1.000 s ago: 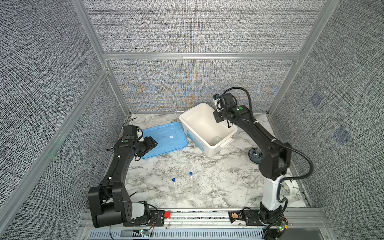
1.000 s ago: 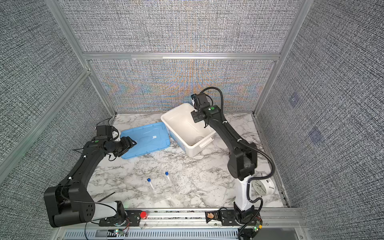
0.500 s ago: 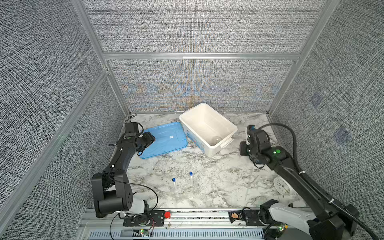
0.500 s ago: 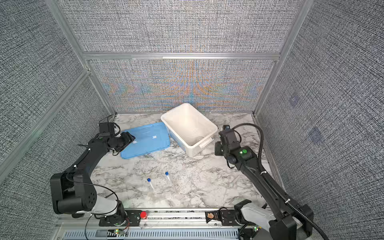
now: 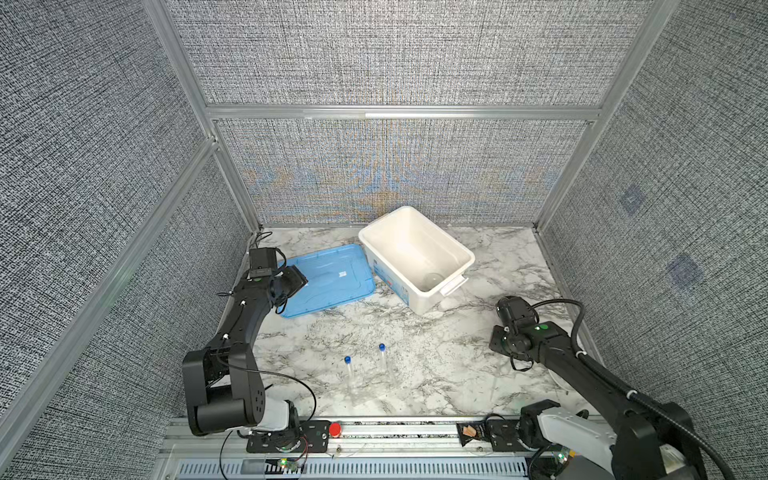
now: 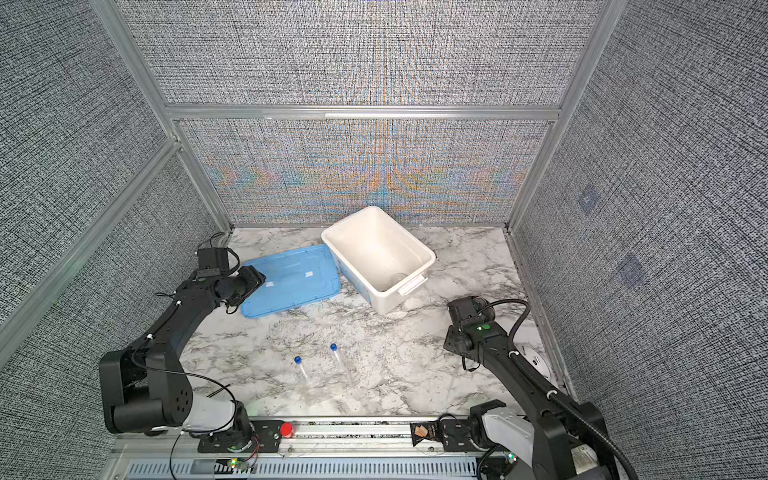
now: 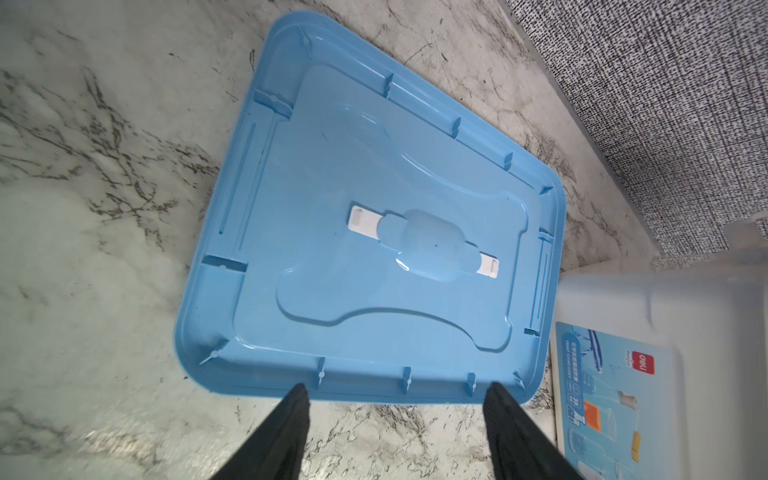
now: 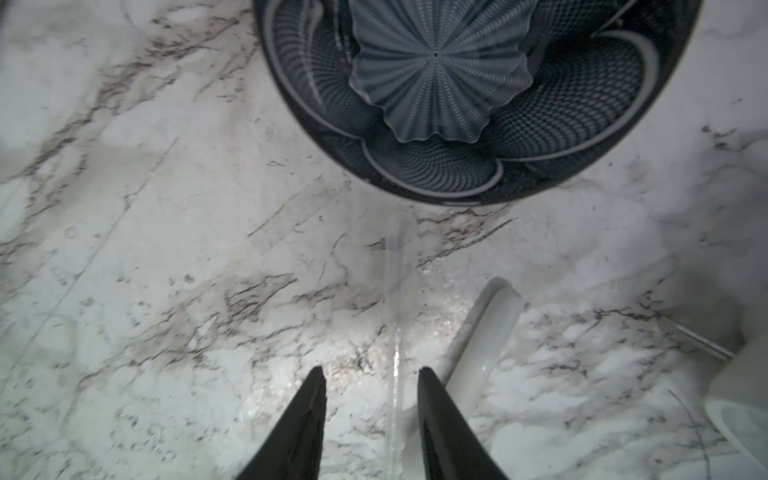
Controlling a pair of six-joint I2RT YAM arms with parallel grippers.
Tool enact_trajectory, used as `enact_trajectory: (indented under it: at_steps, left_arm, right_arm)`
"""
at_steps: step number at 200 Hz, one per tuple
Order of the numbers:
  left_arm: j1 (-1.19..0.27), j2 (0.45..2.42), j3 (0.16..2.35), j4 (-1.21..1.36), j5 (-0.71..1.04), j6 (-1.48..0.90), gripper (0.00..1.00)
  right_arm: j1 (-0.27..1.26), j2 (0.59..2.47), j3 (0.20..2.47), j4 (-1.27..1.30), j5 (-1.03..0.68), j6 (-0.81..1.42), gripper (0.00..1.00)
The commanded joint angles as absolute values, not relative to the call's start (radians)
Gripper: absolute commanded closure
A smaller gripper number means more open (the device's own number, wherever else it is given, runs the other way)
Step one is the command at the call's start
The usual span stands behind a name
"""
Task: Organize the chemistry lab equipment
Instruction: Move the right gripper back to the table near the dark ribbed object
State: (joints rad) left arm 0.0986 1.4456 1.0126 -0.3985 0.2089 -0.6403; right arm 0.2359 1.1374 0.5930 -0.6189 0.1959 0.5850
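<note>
Two slim clear tubes with blue caps (image 5: 349, 370) (image 5: 384, 359) lie side by side on the marble near the front, both also in a top view (image 6: 300, 368) (image 6: 338, 359). A short white pestle-like stick (image 8: 478, 345) lies just beyond my right gripper (image 8: 372, 374), which is open and low over the table. A thin clear rod (image 8: 395, 332) runs on the marble between its fingers. A white curved rim (image 8: 739, 419), maybe a bowl, shows at the view's edge. My left gripper (image 7: 397, 390) (image 5: 296, 279) is open at the blue lid's edge.
The blue lid (image 7: 374, 228) (image 5: 328, 282) lies upside down beside the open white bin (image 5: 453, 249) (image 7: 648, 316) at the back. A dark ribbed round object (image 8: 457, 91) sits ahead of the right gripper. A white clock (image 6: 536, 361) peeks out behind the right arm (image 5: 536, 336).
The right arm has swung from above the white bin down to the right side of the table, and its jaws have widened. The left gripper has shifted slightly along the lid's edge.
</note>
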Motion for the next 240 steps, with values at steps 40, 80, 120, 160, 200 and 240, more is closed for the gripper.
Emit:
enact_trajectory:
  at_steps: [40,80,120,160,200,240]
  left_arm:
    - [0.098,1.449,1.059,-0.421,0.199,-0.632,0.32]
    - [0.099,1.460,1.083,-0.434,0.204,-0.626,0.32]
    - [0.100,1.453,1.094,-0.451,0.181,-0.611,0.32]
    - [0.100,1.462,1.137,-0.484,0.164,-0.588,0.32]
    - [0.100,1.459,1.131,-0.475,0.152,-0.596,0.32]
    - [0.100,1.446,1.150,-0.502,0.157,-0.580,0.32]
  right_arm:
    - [0.185,1.309,0.631,-0.546,0.184,0.594,0.58]
    - [0.156,1.390,0.635,-0.491,0.159,0.579,0.61]
    - [0.161,1.402,0.641,-0.454,0.088,0.563,0.77]
    - [0.180,1.336,0.635,-0.432,0.000,0.555,0.86]
    - [0.195,1.259,0.664,-0.491,-0.007,0.573,0.87]
    - [0.201,1.105,0.751,-0.497,-0.024,0.529,0.87]
